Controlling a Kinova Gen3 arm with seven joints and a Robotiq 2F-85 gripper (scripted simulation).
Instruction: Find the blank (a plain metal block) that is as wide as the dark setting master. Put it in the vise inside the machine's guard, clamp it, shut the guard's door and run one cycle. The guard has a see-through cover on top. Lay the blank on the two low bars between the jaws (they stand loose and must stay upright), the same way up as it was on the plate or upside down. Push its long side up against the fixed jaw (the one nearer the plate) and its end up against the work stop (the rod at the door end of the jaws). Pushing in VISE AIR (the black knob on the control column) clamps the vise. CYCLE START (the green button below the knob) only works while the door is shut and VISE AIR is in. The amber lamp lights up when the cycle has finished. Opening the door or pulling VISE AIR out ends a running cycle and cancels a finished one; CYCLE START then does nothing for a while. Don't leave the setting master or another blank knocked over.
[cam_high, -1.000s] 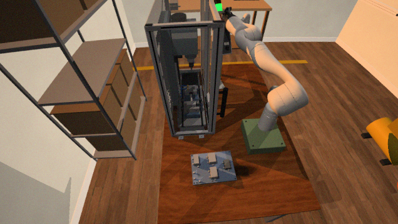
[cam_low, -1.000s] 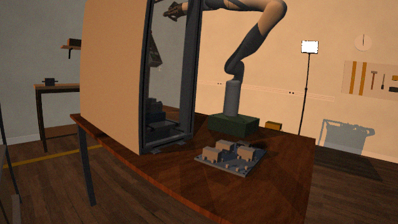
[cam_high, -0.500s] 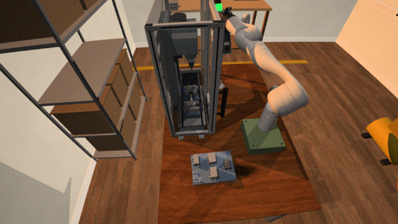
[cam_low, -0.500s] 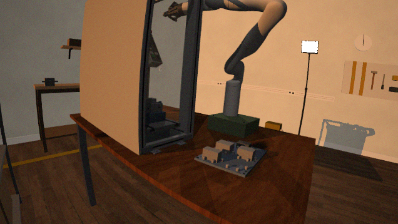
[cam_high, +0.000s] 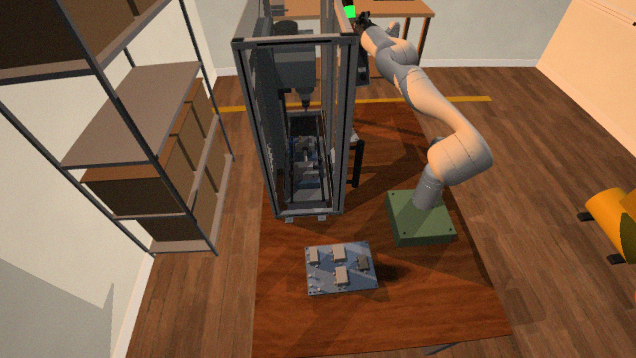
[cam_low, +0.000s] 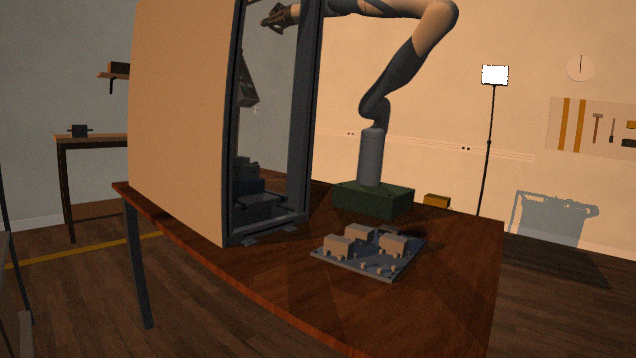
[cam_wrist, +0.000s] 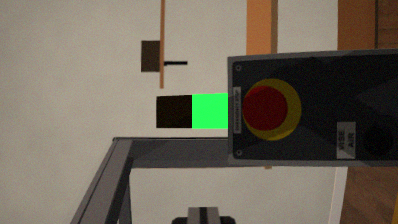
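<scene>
Tabletop of red-brown wood (cam_high: 410, 315) (cam_low: 325, 305) bears the tall grey metal-framed machine guard (cam_high: 344, 125) (cam_low: 305, 100) (cam_wrist: 175, 152). Beside it, the long beige-and-grey robot arm (cam_high: 442, 110) (cam_low: 415, 60) rises from a square green base (cam_high: 404, 232) (cam_low: 367, 200) and stretches toward the guard's far upper part. There, outside the frame, the dark rectangular control box (cam_high: 360, 73) (cam_low: 247, 95) (cam_wrist: 320, 72) fills the right of the wrist view, showing a round red button (cam_wrist: 265, 108) on a yellow disc and the black VISE AIR knob (cam_wrist: 378, 140). A bright green lamp section (cam_high: 349, 11) (cam_wrist: 210, 111) glows nearby.

The flat blue-grey plate (cam_high: 325, 285) (cam_low: 350, 265) lies on the wood in front of the guard. The black two-fingered gripper (cam_high: 361, 21) (cam_low: 265, 22) (cam_wrist: 203, 211) is closed on nothing, high up and well apart from the plate, with the blocks far below it.

Three pale rectangular metal blanks (cam_high: 341, 275) (cam_low: 393, 245) stand on the plate, apart from one another; which one matches the master's width I cannot tell. The smaller dark block-shaped setting master (cam_high: 362, 262) (cam_low: 389, 229) stands there too, near the edge on the arm base's side. The vise contents are too dim to tell
</scene>
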